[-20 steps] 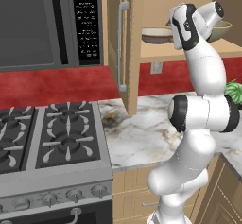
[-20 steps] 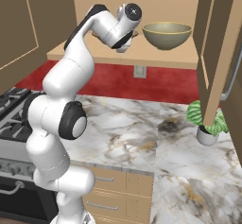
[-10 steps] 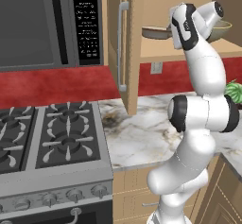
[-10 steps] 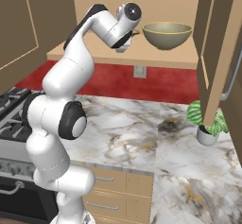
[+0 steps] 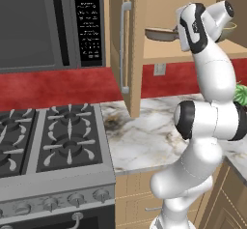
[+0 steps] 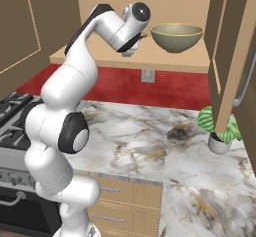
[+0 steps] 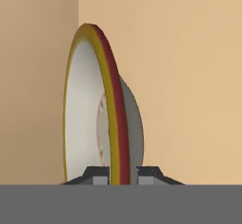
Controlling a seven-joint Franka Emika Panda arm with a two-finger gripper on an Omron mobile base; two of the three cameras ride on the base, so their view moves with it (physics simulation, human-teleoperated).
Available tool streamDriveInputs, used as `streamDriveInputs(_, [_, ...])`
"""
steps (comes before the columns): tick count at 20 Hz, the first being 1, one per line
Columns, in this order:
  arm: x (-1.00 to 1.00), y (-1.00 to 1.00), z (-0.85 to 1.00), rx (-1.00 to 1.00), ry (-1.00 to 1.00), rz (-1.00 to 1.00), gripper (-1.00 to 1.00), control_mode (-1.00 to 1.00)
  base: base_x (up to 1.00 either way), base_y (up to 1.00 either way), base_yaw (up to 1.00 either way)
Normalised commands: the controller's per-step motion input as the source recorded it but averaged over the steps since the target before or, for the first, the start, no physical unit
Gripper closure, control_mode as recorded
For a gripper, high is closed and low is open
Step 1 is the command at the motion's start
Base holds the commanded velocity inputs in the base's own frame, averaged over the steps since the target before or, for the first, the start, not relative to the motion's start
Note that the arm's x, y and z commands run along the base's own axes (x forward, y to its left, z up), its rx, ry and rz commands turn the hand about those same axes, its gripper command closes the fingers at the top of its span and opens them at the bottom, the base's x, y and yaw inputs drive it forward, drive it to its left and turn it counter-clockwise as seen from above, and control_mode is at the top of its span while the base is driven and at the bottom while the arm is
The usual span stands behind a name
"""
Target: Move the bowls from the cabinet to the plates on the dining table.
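Note:
The open cabinet [image 5: 193, 56] [image 6: 165, 61] holds one bowl on its wooden shelf. My gripper [image 7: 120, 176] is shut on the rim of the wide shallow bowl [image 7: 113, 124] [image 5: 161, 34], which fills the hand view edge-on with a yellow and red rim. In the left base view the gripper [image 5: 179, 34] sits at the bowl's right edge. The deeper olive bowl [image 6: 176, 37] [image 5: 230, 28] stands on the shelf just right of the hand. The plates and the dining table are out of view.
Cabinet doors [image 5: 123, 39] [image 6: 227, 56] hang open on both sides of the shelf. Below lie a marble counter [image 6: 150, 141] with a potted plant [image 6: 220, 136], a stove [image 5: 48, 141] and a microwave [image 5: 43, 25] at the left.
The jaws have closed from wide open onto the shallow bowl's rim. The arm has lifted and tilted that bowl a little; the olive bowl has not moved.

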Motion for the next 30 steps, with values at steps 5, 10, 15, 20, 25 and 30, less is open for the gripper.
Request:
streamDriveInputs(5, [-0.49,0.00,0.00,0.00,0.00,0.00,1.00,-1.00,0.00,0.00,0.00])
streamDriveInputs(10, [-0.60,0.00,0.03,0.00,0.00,0.00,1.00,-1.00,0.00,0.00,0.00])
streamDriveInputs(15, [-0.79,0.00,0.16,0.00,-0.03,0.00,1.00,-1.00,0.00,0.00,0.00])
streamDriveInputs(20, [-0.91,0.00,0.22,0.00,-0.10,0.00,1.00,-1.00,0.00,0.00,0.00])
streamDriveInputs(25, [-0.84,0.00,0.14,0.00,-0.08,0.00,1.00,-1.00,0.00,0.00,0.00])
streamDriveInputs(30, [-0.99,0.00,0.05,0.00,-0.07,0.00,1.00,-1.00,0.00,0.00,0.00])
